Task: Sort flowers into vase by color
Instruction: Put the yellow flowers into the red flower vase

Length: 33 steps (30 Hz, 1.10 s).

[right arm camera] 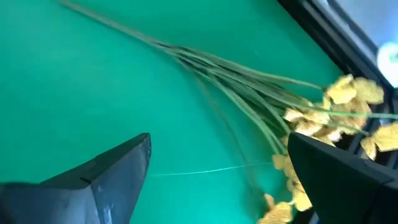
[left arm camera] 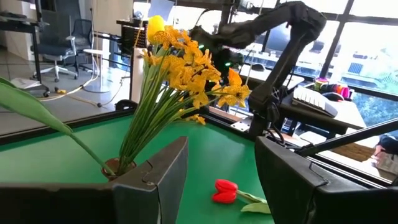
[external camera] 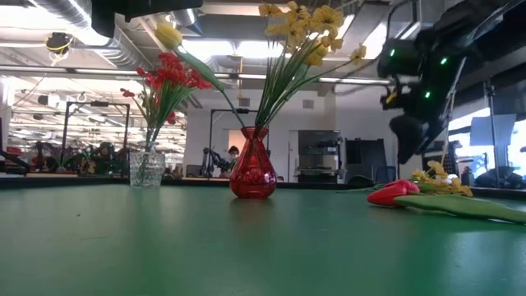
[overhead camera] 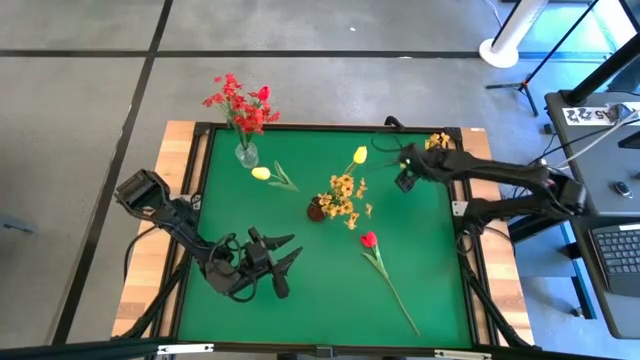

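A clear vase [overhead camera: 245, 154] near the far edge holds a red spray [overhead camera: 240, 104]. A red vase [overhead camera: 317, 208] at the table's middle holds a yellow spray [overhead camera: 346, 196] and a yellow tulip [overhead camera: 360, 155]. Lying flat on the green table are another yellow tulip [overhead camera: 262, 173], a red tulip [overhead camera: 369, 239] and a yellow spray [right arm camera: 339, 102] in the far right corner. My right gripper [right arm camera: 217, 177] is open and hovers over that spray's stems [right arm camera: 236, 81]. My left gripper [overhead camera: 285, 255] is open near the table's left, pointing at the red vase [left arm camera: 118, 167].
The red tulip's long stem [overhead camera: 400, 300] runs toward the near right corner. A raised black rim [overhead camera: 460, 200] frames the table, and the lying spray's blooms rest against it. The green surface between my left gripper and the red tulip is free.
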Motion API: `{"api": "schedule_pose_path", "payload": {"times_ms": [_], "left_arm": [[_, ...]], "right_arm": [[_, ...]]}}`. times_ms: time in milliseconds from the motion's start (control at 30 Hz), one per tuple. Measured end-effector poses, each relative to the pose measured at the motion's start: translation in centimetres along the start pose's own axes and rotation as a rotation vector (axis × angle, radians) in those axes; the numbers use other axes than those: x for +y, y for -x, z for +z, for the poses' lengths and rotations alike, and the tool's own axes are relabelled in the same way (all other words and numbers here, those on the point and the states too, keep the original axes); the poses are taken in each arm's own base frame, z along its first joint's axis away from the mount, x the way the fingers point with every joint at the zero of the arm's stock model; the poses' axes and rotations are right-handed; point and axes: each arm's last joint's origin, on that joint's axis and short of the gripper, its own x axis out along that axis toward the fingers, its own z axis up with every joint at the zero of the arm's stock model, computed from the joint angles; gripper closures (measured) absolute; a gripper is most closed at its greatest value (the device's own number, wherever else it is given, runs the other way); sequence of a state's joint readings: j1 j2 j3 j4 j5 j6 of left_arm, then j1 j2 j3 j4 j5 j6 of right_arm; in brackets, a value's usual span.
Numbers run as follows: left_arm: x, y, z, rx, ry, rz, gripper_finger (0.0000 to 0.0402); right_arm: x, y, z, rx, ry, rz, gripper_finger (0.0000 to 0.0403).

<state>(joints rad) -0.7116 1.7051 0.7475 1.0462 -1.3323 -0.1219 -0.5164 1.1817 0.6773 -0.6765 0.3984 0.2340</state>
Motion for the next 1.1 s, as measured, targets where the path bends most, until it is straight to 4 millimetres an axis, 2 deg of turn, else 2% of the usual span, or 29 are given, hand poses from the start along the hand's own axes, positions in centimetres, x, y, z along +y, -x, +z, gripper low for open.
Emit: {"api": "schedule_pose_path", "payload": {"times_ms": [300, 500, 600, 767, 1067, 1100], "left_arm": [[0.0, 0.0, 0.0, 0.002, 0.005, -0.016, 0.0219], [0.0, 0.0, 0.0, 0.002, 0.006, -0.016, 0.0219], [0.0, 0.0, 0.0, 0.002, 0.006, -0.016, 0.0219], [0.0, 0.0, 0.0, 0.002, 0.007, -0.016, 0.0219], [0.0, 0.0, 0.0, 0.002, 0.011, -0.016, 0.0219], [0.0, 0.0, 0.0, 0.002, 0.012, -0.016, 0.0219]], "right_arm": [[-1.7, -5.3, 1.8, 0.054, 0.003, -0.014, 0.0027], [-2.1, -7.2, 2.0, 0.075, 0.073, 0.011, 0.003], [-2.1, -7.6, 2.0, 0.099, 0.104, 0.007, 0.0052], [-2.0, -7.9, 1.9, 0.124, 0.128, 0.013, 0.0138], [-2.1, -7.7, 0.7, 0.248, 0.168, -0.001, 0.0369], [-2.2, -7.6, 0.6, 0.258, 0.158, -0.006, 0.0384]]}}
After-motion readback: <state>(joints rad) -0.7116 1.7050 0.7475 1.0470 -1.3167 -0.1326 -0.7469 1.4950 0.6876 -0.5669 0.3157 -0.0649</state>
